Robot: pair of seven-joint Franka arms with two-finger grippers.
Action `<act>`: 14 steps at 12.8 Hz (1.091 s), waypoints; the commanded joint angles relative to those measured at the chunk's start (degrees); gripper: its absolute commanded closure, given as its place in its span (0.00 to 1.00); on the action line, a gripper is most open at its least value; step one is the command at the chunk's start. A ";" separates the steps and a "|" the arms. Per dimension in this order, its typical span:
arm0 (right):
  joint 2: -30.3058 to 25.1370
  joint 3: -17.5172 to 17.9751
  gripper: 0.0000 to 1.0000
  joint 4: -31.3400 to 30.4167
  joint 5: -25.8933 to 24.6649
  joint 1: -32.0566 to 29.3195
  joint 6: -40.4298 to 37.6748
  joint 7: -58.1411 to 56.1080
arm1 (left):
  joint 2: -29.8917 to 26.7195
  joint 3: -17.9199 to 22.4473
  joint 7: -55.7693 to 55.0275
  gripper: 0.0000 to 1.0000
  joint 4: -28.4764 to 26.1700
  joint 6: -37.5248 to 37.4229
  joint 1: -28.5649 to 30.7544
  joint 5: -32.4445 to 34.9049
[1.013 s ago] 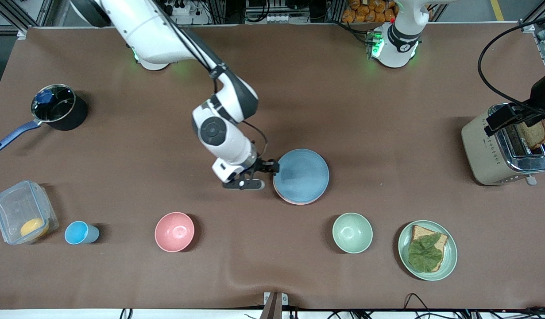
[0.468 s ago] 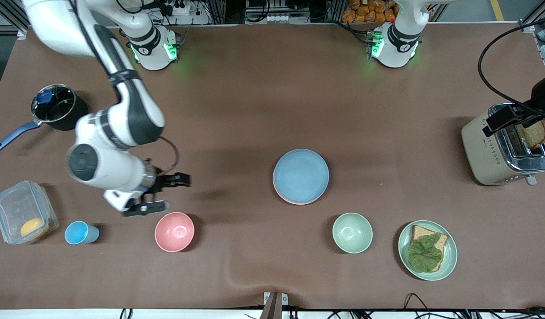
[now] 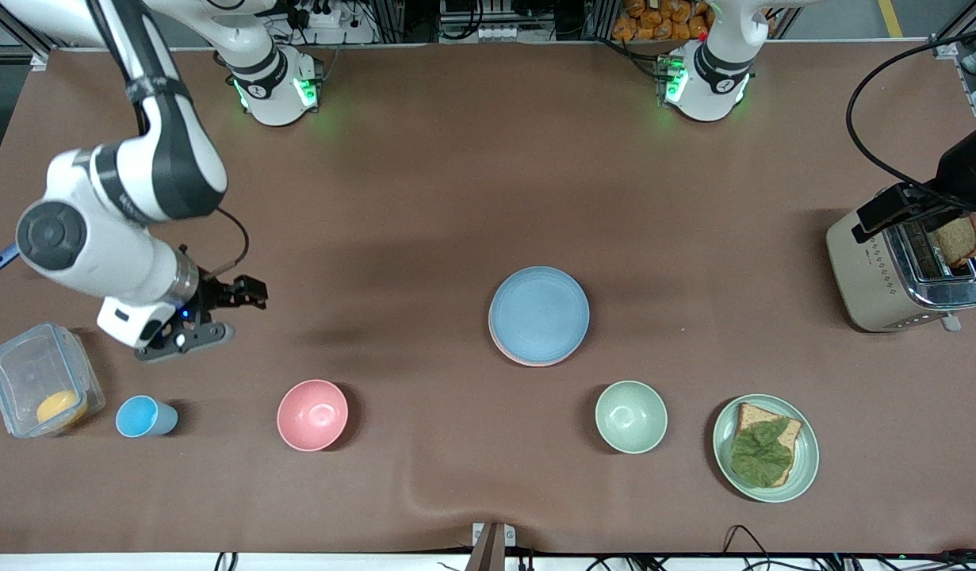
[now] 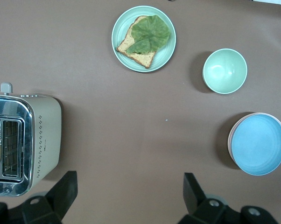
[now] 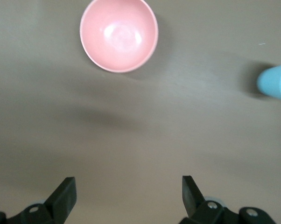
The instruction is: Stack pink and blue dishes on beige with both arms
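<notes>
The blue plate (image 3: pixel 539 315) sits at the centre of the front view, lying flat on top of the stack, and just a thin crescent of the pink plate (image 3: pixel 510 355) peeks out at its lower edge. In the left wrist view the same pair shows at the right edge: blue plate (image 4: pixel 259 144) on top, pink rim (image 4: pixel 232 137) beneath. The beige plate cannot be made out under them.

Over at the left of the front view, the right gripper (image 3: pixel 246 295) hangs above bare brown table (image 3: pixel 424 174), fingers spread wide and holding nothing. Its wrist view confirms it: 2 dark fingers (image 5: pixel 63 196) apart at the bottom of the frame, with the pink bowl (image 5: pixel 119 34) at the top and the blue cup (image 5: pixel 277 82) at the right edge.

At the right edge of the front view, the left gripper (image 3: pixel 916 208) is above the toaster (image 3: pixel 904 270), which has a slice of bread (image 3: pixel 954 240) in its slot. Its fingers (image 4: pixel 63 189) are spread and empty too.

Along the lower part of the front view: a clear container (image 3: pixel 42 381), the blue cup (image 3: pixel 143 417), the pink bowl (image 3: pixel 313 415), a green bowl (image 3: pixel 631 416), and a green plate (image 3: pixel 805 468) with bread and a leaf.
</notes>
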 commanded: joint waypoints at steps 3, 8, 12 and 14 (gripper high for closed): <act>-6.88 0.27 0.00 2.35 -9.38 -0.67 -8.99 -10.58 | 1.19 0.17 4.12 0.00 0.64 -0.91 -0.34 -1.19; -7.41 0.36 0.00 10.47 -4.40 -7.96 -19.93 -5.28 | 1.98 -0.27 4.03 0.00 0.73 -1.26 -1.13 -0.84; -8.90 0.36 0.00 10.12 6.41 -9.38 -18.80 1.42 | 0.05 -0.19 4.12 0.00 0.73 -3.99 -0.34 -0.66; -9.34 0.45 0.00 9.86 7.15 -9.11 -15.29 3.19 | -1.09 -0.01 5.43 0.00 0.64 -5.57 0.36 -0.66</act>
